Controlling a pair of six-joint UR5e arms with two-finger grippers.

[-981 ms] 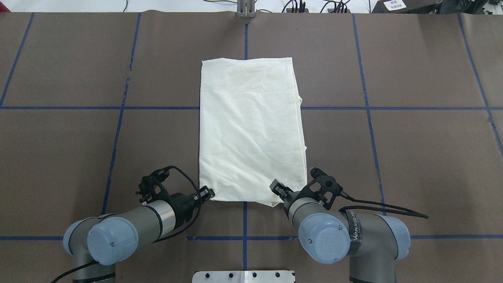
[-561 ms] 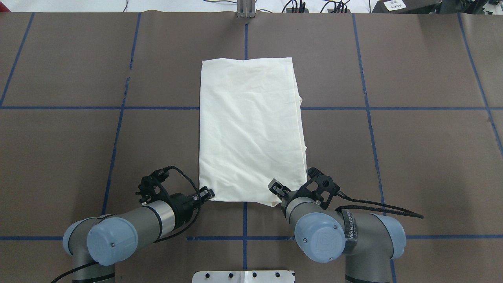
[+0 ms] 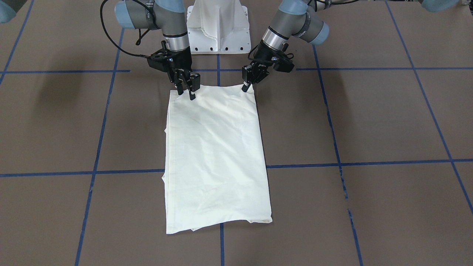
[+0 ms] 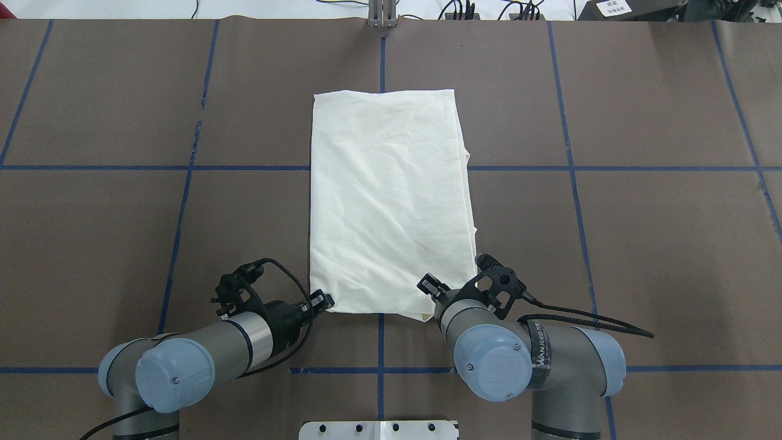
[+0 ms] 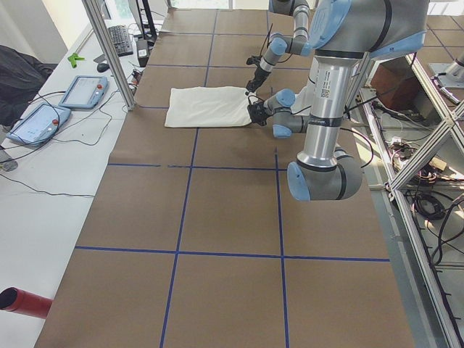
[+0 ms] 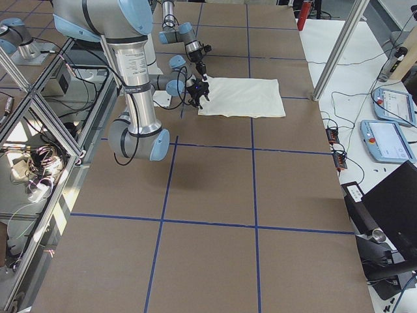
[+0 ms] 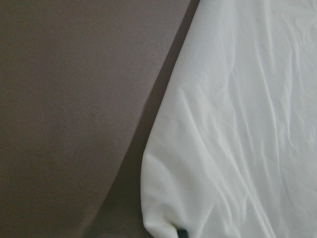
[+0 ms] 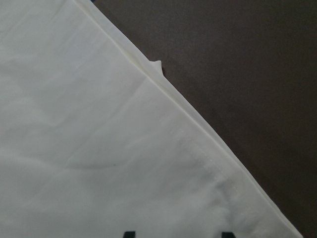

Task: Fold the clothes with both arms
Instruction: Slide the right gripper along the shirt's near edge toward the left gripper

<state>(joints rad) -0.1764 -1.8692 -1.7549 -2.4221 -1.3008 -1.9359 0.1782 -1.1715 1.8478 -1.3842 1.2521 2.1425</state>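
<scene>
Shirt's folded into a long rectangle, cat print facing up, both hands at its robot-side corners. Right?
No: in the overhead view the shirt lies plain side up, no print. The left hand and right hand are at its robot-side corners.

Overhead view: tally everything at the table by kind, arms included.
cream shirt: 1
robot arms: 2 (left arm, right arm)
white pedestal base: 1
Total: 4
</scene>
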